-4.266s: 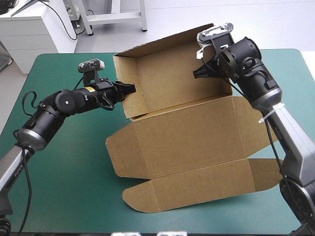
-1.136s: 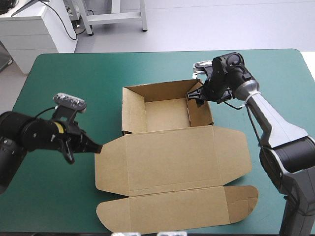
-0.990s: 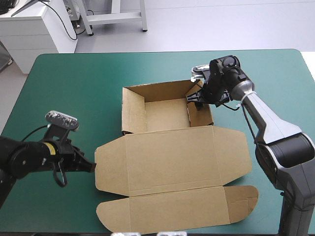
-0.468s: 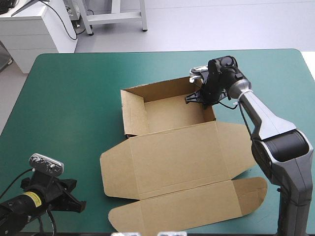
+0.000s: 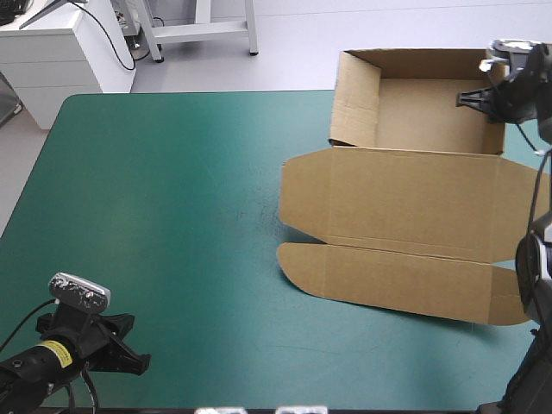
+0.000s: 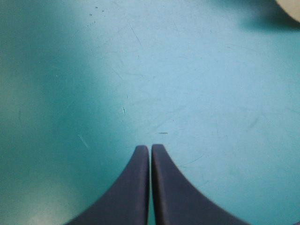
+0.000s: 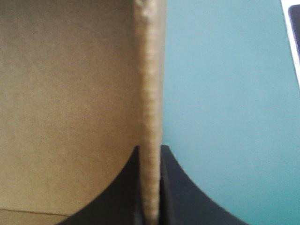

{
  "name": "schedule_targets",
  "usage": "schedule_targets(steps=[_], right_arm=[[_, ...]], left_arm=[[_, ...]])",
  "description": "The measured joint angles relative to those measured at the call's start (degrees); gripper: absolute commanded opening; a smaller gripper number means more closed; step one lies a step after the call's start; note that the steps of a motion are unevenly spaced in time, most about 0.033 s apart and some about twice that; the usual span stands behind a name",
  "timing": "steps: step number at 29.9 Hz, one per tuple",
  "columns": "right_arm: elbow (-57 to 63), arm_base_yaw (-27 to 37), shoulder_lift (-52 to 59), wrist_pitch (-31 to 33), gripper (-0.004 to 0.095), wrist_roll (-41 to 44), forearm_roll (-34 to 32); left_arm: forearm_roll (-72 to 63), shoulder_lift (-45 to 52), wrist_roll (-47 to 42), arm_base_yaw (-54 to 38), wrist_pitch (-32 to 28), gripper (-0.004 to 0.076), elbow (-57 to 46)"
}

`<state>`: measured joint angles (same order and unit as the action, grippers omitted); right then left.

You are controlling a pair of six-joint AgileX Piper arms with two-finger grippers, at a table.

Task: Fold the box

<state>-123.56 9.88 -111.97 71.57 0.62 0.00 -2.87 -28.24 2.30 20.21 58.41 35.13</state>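
High view: box gripped by one wall at far right

We see the box, an open tray with its lid lying flat, at the far right of the teal-green cover, with the tray end at the far edge. Our right gripper is pinched tight on the tray's right wall, and the board stands between its black fingers. We judge the brown board light and stiff but easily creased, so a hold low on a wall, near a fold line, looks safest. Our left gripper hovers at the near left corner, closed to a point and empty, well apart from the box. The cover is faintly scratched and, we judge, smooth enough for board to slide. A white cabinet stands beyond the far left corner.
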Motion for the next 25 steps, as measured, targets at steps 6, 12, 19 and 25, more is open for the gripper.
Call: schedule_targets(steps=[6, 12, 19, 25], right_arm=[[0.06, 9.30, -3.65, 0.01, -0.0017, -0.62, 1.29], [0.06, 12.39, -8.17, 0.01, 0.0097, -1.25, 2.55], [0.16, 12.91, -10.94, -0.11, 0.0679, -2.83, 3.82], [-1.37, 12.91, -8.85, -0.11, 0.0665, -4.20, 4.94]], left_arm=[[0.00, 0.00, 0.00, 0.00, 0.00, -0.0008, 0.00], [0.00, 0.00, 0.00, 0.00, -0.41, -0.0008, 0.00], [0.00, 0.00, 0.00, 0.00, -2.46, -0.0008, 0.00], [0.02, 0.00, 0.00, 0.00, -2.73, -0.0008, -0.19]])
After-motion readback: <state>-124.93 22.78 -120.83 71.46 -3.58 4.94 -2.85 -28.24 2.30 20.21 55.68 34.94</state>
